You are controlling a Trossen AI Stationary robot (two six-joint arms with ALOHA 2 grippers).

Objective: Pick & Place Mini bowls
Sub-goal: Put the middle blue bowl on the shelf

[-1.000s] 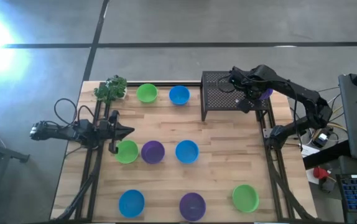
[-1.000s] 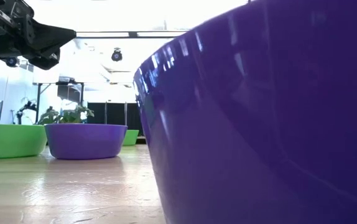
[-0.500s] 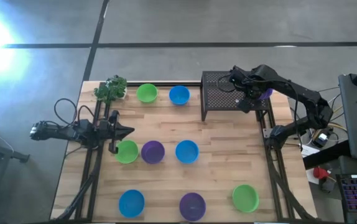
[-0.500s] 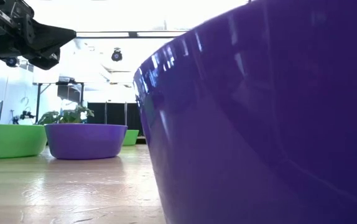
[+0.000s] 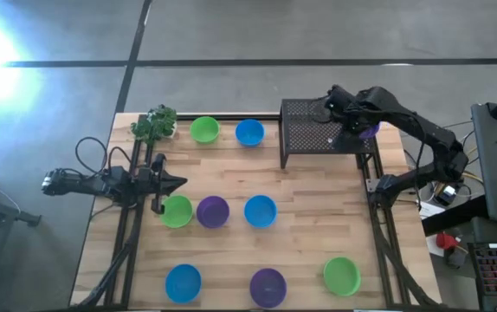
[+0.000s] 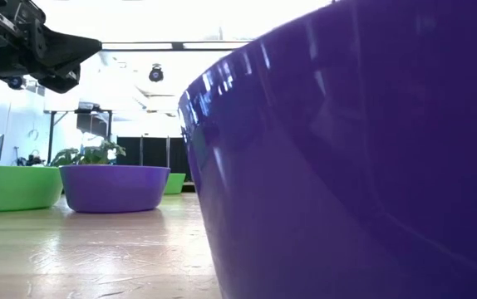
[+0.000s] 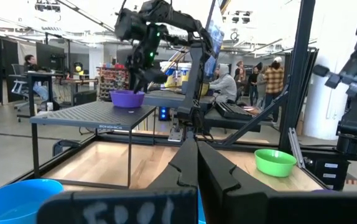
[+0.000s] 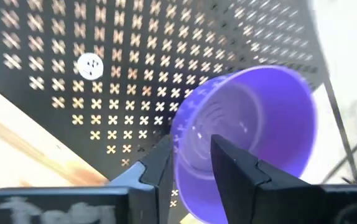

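Note:
A purple mini bowl (image 5: 369, 130) (image 8: 247, 143) stands on its base on top of a black perforated rack (image 5: 309, 130) at the far right. My right gripper (image 5: 345, 120) (image 8: 191, 162) hangs open just above it, pointing steeply down, one finger over the bowl's hollow and one outside its wall. The left wrist view shows that gripper (image 7: 138, 84) over the bowl (image 7: 127, 98). My left gripper (image 5: 169, 182) (image 7: 194, 168) waits shut and level at the table's left. Several green, blue and purple bowls sit on the table.
On the wood stand a green (image 5: 204, 130) and a blue bowl (image 5: 249, 132) at the far edge. A green (image 5: 177, 211), a purple (image 5: 213, 211) and a blue bowl (image 5: 260, 211) sit mid-table, and several more near the front. A small plant (image 5: 154, 124) is at the far left. People stand in the room beyond.
My right gripper has risen a little off the rack's top and tipped slightly. The purple bowl stays where it was on the rack.

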